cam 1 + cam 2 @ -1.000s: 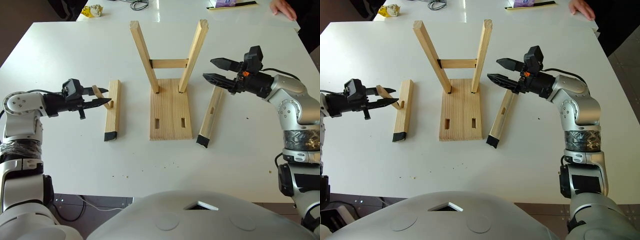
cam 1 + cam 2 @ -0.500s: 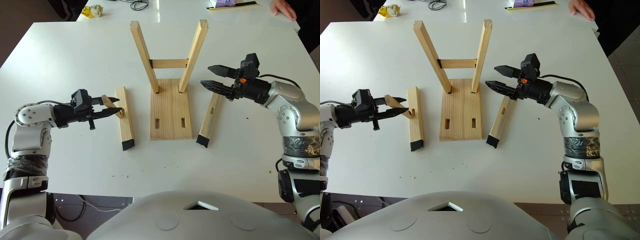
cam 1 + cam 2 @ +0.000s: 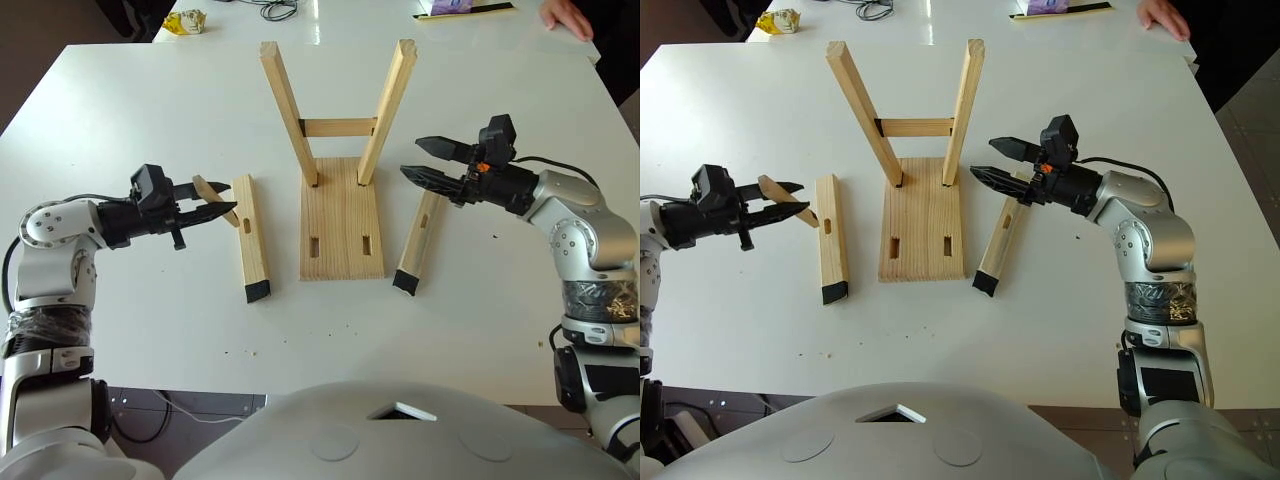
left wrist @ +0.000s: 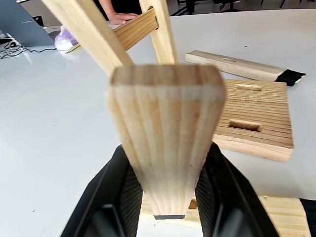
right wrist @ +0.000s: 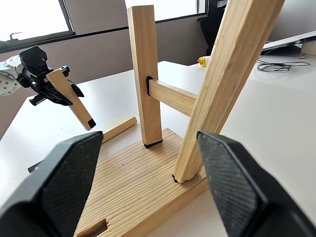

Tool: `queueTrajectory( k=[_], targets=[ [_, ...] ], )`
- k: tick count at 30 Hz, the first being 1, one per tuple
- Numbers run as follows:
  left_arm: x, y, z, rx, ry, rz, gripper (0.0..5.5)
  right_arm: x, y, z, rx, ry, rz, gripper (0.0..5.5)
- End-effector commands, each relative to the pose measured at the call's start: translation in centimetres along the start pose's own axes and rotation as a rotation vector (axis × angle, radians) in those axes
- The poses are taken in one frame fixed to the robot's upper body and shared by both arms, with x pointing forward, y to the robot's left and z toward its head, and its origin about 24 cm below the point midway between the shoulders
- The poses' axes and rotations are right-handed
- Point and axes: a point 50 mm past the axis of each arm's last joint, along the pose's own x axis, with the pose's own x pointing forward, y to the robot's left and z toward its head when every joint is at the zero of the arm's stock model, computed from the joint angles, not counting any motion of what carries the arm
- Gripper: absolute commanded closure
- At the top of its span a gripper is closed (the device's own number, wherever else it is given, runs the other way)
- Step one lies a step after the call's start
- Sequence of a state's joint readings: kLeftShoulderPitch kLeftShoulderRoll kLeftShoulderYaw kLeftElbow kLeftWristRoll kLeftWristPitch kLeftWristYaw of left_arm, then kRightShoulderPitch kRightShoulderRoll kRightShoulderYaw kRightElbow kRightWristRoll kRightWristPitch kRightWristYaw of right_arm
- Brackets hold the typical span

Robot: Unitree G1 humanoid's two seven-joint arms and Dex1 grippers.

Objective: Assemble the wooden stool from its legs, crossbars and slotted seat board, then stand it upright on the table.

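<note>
- My left gripper (image 3: 212, 200) is pinching a short wooden crossbar (image 3: 213, 190) between its two fingers. The bar is tilted, and its free end points away from the gripper towards the stool parts.
- Just past that free end a loose leg (image 3: 250, 238) lies flat on the white tabletop (image 3: 150, 110), with its black foot at the end nearer me. I cannot tell whether the bar touches the leg.
- Further out from the left gripper, about midway between my two grippers, the slotted seat board (image 3: 341, 222) lies flat. Two slots at the end nearer me are unfilled.
- Two legs stand in the far slots, one on the left gripper's side (image 3: 289, 110) and one on the right gripper's side (image 3: 387, 110). They lean apart towards the top, and a fitted crossbar (image 3: 339, 127) joins them.
- A second loose leg (image 3: 420, 235) lies flat just beside the board, and its far end runs under my right gripper.
- My right gripper (image 3: 412, 158) hangs above the tabletop with its fingers spread wide and nothing between them. Its tips point at the standing leg on its own side, close to it but apart.
</note>
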State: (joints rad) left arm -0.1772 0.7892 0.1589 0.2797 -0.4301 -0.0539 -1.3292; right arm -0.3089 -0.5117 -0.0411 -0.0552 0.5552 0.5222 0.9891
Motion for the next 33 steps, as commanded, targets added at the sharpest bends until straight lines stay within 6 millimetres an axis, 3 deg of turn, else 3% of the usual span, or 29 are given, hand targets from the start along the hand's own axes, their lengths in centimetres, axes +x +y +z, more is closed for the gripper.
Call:
queueTrajectory(
  k=[1, 13, 19, 27, 33],
  targets=[
    [1.0, 0.4, -0.5, -0.003, -0.021, 0.025, 4.19, 0.7, -0.2, 0.4, 0.001, -0.007, 0.021, 1.99],
    [0.1, -0.9, -1.2, -0.030, 0.012, -0.001, 4.19, 0.7, -0.2, 0.0, 0.013, 0.012, 0.029, 1.99],
    [0.7, -1.5, -1.5, -0.041, 0.007, -0.025, 4.19, 0.9, -0.2, -0.1, 0.012, 0.018, 0.035, 1.99],
    [0.6, -1.9, -0.2, -0.015, -0.025, -0.028, 4.19, 0.7, -0.3, 0.0, 0.011, 0.017, 0.038, 1.99],
    [0.4, -1.9, -0.6, -0.026, 0.008, -0.050, 4.19, 0.7, -0.3, -0.1, 0.016, 0.009, 0.030, 1.99]
  ],
)
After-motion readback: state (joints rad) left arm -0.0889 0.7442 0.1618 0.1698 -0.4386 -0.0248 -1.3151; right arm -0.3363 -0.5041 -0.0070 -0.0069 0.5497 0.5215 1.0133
